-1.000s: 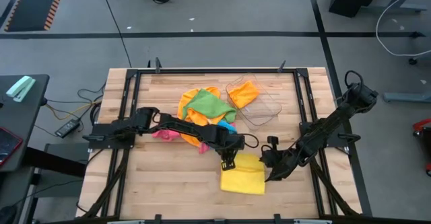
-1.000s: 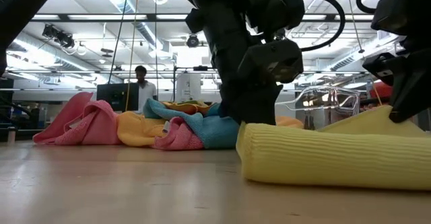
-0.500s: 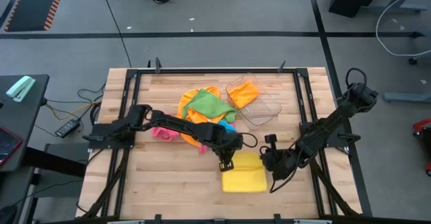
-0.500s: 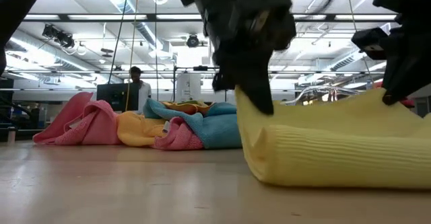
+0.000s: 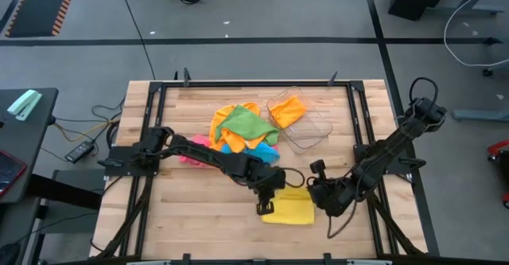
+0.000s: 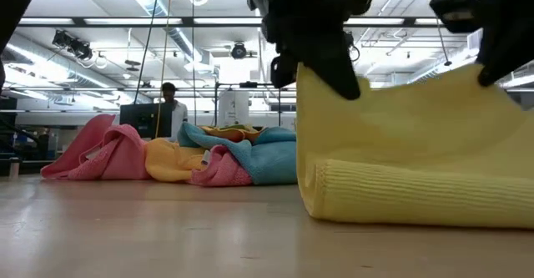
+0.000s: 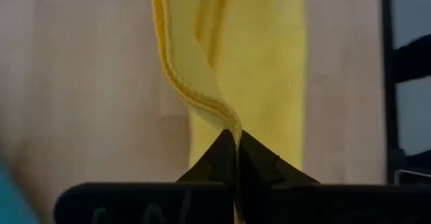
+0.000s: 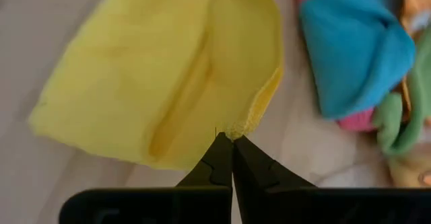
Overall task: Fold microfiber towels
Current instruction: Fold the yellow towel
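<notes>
Near the table's front edge, left gripper and right gripper each pinch the yellow towel's lifted edge; bare wood lies alongside.

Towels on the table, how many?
At least 6, more may be buried. Yellow towel near the front edge; orange towel in the clear tray; green towel, another orange towel, blue towel and pink towel in the centre pile.
</notes>
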### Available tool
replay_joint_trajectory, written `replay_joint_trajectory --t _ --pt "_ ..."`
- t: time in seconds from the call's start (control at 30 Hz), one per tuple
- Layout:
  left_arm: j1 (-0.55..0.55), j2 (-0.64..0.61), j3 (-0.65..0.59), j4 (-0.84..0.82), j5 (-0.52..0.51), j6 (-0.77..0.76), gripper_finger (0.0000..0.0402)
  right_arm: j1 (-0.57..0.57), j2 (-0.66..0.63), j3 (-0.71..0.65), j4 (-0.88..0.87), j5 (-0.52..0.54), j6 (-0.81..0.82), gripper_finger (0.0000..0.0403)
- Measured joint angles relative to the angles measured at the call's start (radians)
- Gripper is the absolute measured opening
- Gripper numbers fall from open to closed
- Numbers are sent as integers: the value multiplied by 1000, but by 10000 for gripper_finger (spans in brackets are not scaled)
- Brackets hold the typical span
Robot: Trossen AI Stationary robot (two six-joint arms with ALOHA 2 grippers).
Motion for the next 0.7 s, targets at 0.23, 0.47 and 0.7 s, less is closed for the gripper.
replay_joint_trajectory --t 0.23,0.47,0.7 --pt "-59 0 0 60 -60 32 30 78 0 3 1 -42 -46 7" --pt "-83 11 2 111 -85 29 8 114 52 2 91 -85 -44 9" --pt "-109 39 0 116 -88 -32 35 146 153 1 209 -122 -15 10"
